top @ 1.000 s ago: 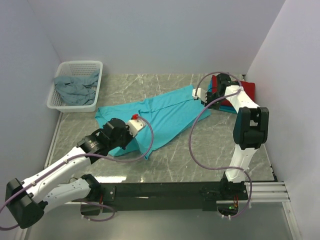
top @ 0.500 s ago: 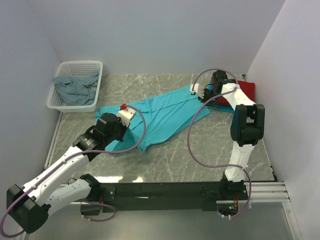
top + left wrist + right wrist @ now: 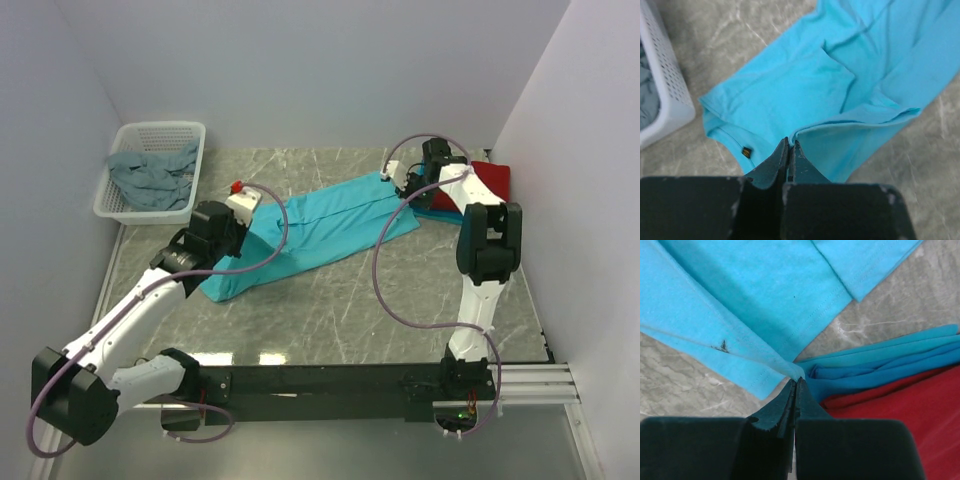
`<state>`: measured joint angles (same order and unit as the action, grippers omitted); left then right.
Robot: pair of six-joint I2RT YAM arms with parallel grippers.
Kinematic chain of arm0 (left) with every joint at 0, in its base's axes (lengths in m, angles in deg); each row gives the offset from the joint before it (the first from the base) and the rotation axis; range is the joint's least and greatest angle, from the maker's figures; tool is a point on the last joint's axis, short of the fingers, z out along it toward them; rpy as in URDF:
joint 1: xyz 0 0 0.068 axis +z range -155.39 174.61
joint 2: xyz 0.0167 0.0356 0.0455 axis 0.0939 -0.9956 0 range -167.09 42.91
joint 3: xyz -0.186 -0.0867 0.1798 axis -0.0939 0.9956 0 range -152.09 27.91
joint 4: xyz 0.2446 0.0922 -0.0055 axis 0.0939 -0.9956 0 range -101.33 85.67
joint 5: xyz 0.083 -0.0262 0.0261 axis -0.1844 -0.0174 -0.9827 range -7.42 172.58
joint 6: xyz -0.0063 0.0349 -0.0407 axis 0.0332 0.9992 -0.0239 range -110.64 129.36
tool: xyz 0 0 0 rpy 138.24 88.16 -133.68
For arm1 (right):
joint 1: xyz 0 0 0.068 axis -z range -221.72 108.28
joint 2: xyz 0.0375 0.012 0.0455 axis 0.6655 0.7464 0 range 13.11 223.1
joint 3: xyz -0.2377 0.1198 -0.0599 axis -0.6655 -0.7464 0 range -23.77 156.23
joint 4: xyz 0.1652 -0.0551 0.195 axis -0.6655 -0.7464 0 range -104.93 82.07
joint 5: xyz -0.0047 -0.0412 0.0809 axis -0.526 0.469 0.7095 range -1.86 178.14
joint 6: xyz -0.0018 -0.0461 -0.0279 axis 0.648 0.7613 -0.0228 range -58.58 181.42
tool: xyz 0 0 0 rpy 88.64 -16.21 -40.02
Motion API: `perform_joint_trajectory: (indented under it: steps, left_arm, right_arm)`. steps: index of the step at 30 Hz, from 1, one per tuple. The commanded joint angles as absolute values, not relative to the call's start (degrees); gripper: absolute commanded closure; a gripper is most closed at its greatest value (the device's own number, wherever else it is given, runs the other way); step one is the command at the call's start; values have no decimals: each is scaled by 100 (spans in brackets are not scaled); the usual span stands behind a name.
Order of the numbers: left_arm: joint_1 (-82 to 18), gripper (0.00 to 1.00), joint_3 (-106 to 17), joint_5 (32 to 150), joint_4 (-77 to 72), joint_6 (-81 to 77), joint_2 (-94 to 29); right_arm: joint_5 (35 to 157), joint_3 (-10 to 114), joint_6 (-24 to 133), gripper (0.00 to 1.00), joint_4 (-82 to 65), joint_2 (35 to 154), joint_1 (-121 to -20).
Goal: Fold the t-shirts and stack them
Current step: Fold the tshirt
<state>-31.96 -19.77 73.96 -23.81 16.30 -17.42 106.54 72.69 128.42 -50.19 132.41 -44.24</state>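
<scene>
L arm is further back-left vs 1 s ago. L gripper & R gripper each pinch an edge of turquoise t-shirt, stretched between them on table.

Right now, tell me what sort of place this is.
Probably a robot test cell for laundry folding: a left arm and a right arm bolted to one rail, plain walls boxing in a marble-look table, and a turquoise t-shirt spread near a white perforated basket holding grey-blue cloth.
</scene>
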Motion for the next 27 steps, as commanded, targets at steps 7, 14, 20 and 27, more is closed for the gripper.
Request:
perform_joint_trajectory:
  steps: [7, 14, 20, 27]
  left_arm:
    - [-2816, 100, -2737, 7484, -1831, 1921, -2467]
    - [-2657, 100, -2940, 7563, -1769, 1973, -2573]
    - [-2561, 100, -2922, 7528, -1725, 1982, -2555]
    - [-2455, 100, -3115, 7493, -1821, 2017, -2977]
  right_arm:
    - [10432, 7738, 12409, 100, -4818, 13483, -4532]
    - [10090, 7984, 12137, 100, -4853, 13720, -4567]
    - [9843, 8125, 12013, 100, -4871, 13826, -4550]
    - [9851, 8248, 11916, 100, -4968, 13949, -4576]
